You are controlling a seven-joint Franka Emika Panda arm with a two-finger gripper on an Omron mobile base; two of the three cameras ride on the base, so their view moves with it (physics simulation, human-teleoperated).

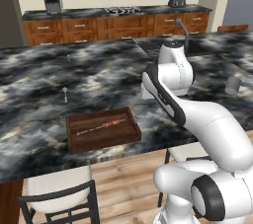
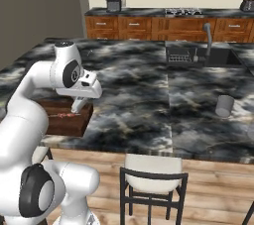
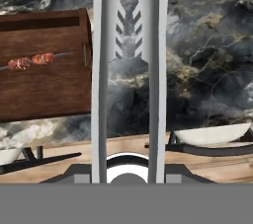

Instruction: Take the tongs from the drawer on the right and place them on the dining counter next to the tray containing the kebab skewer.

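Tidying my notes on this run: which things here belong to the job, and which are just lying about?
Job:
- tongs, held in the gripper
- tray
- kebab skewer
- dining counter

Lying about:
- grey cup
- stools
- sink tap
- coffee machine

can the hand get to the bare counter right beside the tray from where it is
Probably yes. The hand, shut on the tongs, hangs over the dining counter just off the tray edge, and the stone below the tongs looks bare.

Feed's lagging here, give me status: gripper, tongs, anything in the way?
Gripper shut on tongs, above counter edge. Tray with skewer just beside. Drop spot unobstructed.
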